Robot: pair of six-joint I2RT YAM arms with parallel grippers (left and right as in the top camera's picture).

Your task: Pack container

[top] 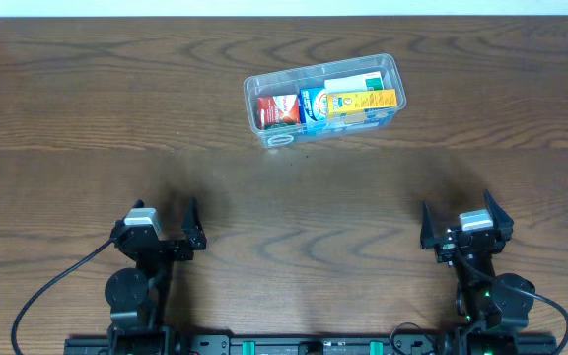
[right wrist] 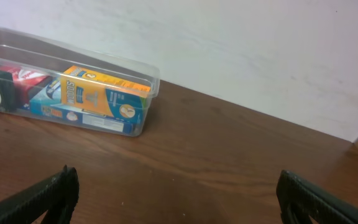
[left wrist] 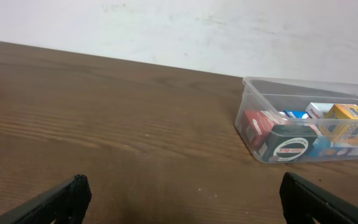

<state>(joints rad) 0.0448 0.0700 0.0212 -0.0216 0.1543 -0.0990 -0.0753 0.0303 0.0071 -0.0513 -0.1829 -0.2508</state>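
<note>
Both tools idle and spread wide at the near edge of the table; container sits well beyond them.

Left tool has its fingers fully apart and holds nothing; its wrist view shows only bare wood between the two dark fingertips. Right tool is the same: fingers apart, nothing between them. Both hang above the table, well apart from each other. Further out, I see the clear container standing upright on the table past the middle, slightly nearer the right tool's side, its long side facing me. Inside it: a red box at the left end, a blue box next to it, then a yellow box. A dark box with an oval label sits inside the container's left end.
</note>
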